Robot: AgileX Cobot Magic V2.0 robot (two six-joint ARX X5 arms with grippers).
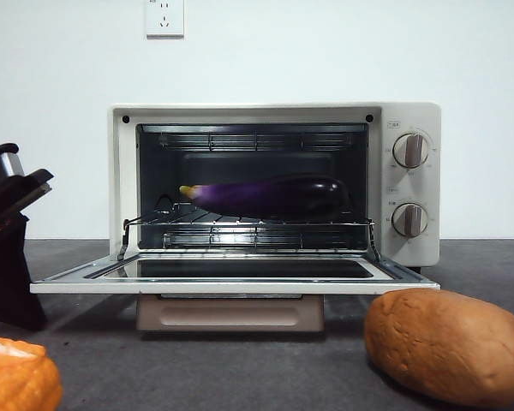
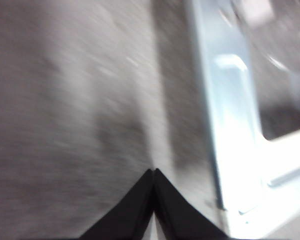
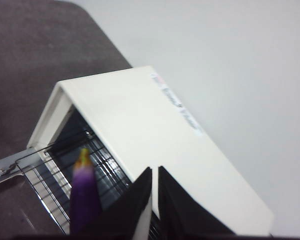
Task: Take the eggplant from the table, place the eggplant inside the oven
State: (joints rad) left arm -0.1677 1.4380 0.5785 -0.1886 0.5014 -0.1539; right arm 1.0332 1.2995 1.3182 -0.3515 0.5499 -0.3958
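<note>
From the front we see the eggplant (image 1: pixel 270 196) lying on the rack inside the open oven (image 1: pixel 411 120). Our left fingers (image 2: pixel 154 172) are together, low over the surface (image 2: pixel 65 125). Our right fingers (image 3: pixel 155 172), nearly together and empty, hang above the oven. We think only the door is left to shut.

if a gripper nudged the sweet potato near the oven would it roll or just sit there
The sweet potato looks rounded and tapered, lying on its side on the flat table, so it would probably roll in a curve. Its bulk suggests it is fairly heavy and stiff. Its matte skin likely grips well.
</note>
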